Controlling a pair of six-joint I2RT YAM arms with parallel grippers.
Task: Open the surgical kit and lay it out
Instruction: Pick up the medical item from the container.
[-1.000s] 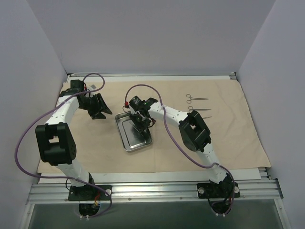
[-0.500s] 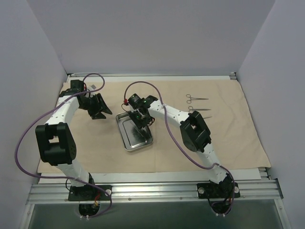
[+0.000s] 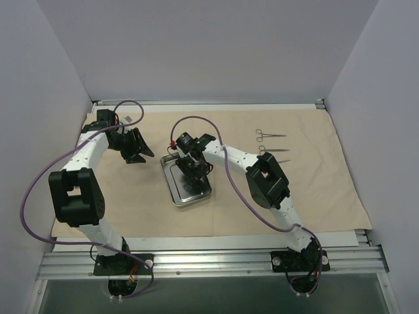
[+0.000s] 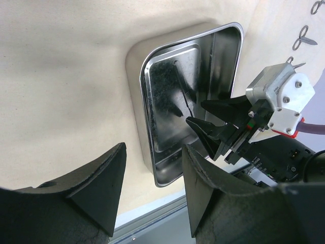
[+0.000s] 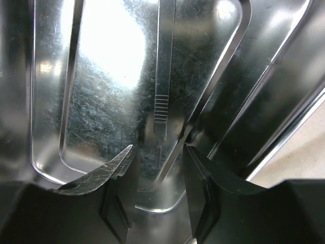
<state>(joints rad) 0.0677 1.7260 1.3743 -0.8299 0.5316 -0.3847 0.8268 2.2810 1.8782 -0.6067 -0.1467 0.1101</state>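
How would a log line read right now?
right gripper: open over tool in tray | left gripper: open above cloth | forceps: on cloth

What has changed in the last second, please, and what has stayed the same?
The right tool shifted slightly left over the small shiny steel tray, open astride a thin flat metal instrument; nothing gripped yet. The left tool, the beige cloth and the ring-handled forceps stayed put.

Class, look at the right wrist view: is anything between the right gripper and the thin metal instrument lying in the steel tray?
Nothing visible stands between them. The right gripper is open just above the thin metal instrument, with one finger on each side of it. Only the floor of the steel tray lies beneath.
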